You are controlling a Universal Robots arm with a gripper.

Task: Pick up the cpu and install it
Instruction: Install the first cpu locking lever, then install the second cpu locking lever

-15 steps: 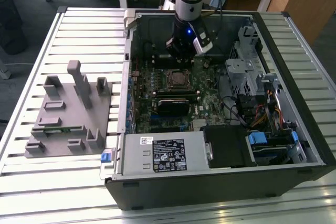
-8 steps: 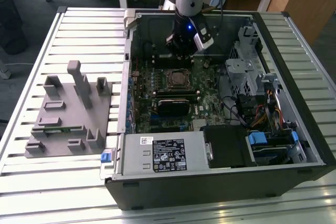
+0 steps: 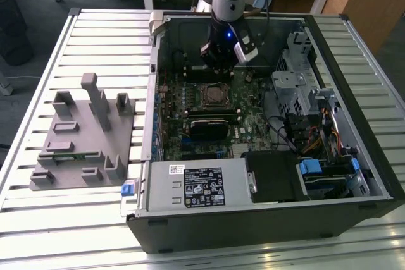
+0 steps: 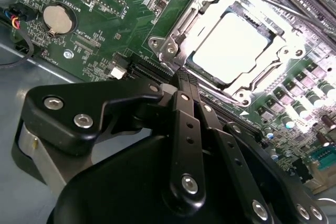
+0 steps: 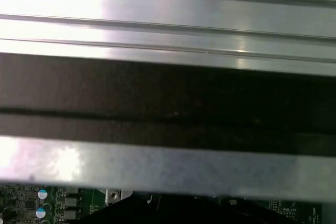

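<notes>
Inspected from the exterior view's left to its right. Grey plastic fixture (image 3: 82, 134) resting on the slatted table (image 3: 38, 232), well apart from the arm; no silvery chip made out on it. Open computer case (image 3: 266, 219) lying on its side next, motherboard (image 3: 190, 102) exposed. Claw (image 3: 221, 61) hanging over the far part of the board, just beyond the socket (image 3: 214, 95), not touching it. In the second wrist view, cpu (image 4: 236, 45) seen lying flat inside the metal-framed socket (image 4: 173, 45), silvery-white top facing up, edges running parallel to the frame (a square part, so no long axis worth naming; corner marking not legible). Claw (image 4: 185, 83) in that view with fingers (image 4: 187, 129) brought together to a narrow tip and nothing between them, so closed and empty, tip near the socket's edge but apart from the chip. Judged on this evidence: pick-up and placement done, chip seated in the socket. Whether the retaining frame is latched down cannot be told. Drive bays and cabling (image 3: 316, 124) at the case's right, undisturbed as far as visible.
</notes>
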